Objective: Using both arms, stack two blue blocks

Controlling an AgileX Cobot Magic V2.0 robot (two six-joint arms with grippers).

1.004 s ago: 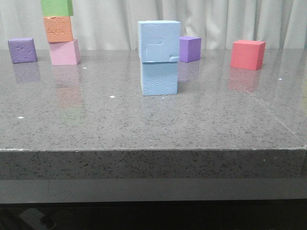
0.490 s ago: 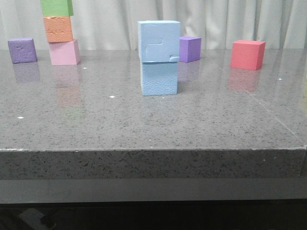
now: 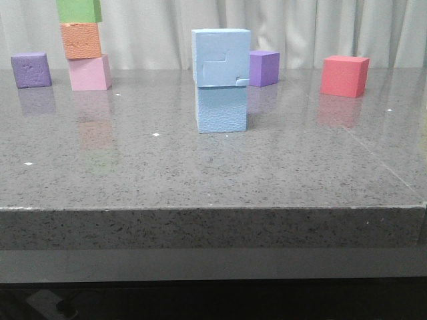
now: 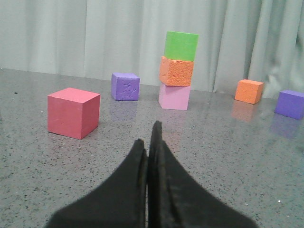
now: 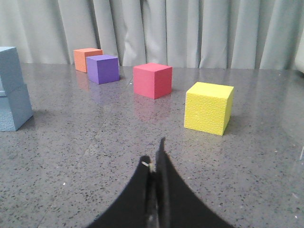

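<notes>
— What's the room like from where you stand?

— A grey speckled stone table [image 3: 213, 167], polished enough to mirror the cubes, with a pale pleated curtain [image 3: 153, 27] hanging behind it.

— And the blue blocks?

— Stacked, near the middle of the table. The top block [image 3: 221, 57] sits on the bottom block [image 3: 221, 110], slightly off square, so its edge overhangs a little. Both are pale sky-blue foam. The lower one has a pebbled front; the upper one's front is smoother, with notch-like marks cut into it.

— What's around the stack?

— Just behind it to the right, a purple cube [image 3: 264, 68]. Further right, well apart, a red cube [image 3: 344, 76]. Far to the left of the stack stands a tower: a pink cube [image 3: 89, 73], an orange cube [image 3: 81, 40] on it, and a green cube [image 3: 79, 10] on top. Left of that tower is another purple cube [image 3: 31, 70]. The right wrist view also shows a yellow cube [image 5: 209, 108] well away from the stack.

— The arms?

— Neither touches the stack. The left gripper [image 4: 149, 147] has its fingers pressed together, holding nothing. The right gripper [image 5: 155, 161] is the same, fingers closed on nothing, with the stack off at the edge of its view.
</notes>
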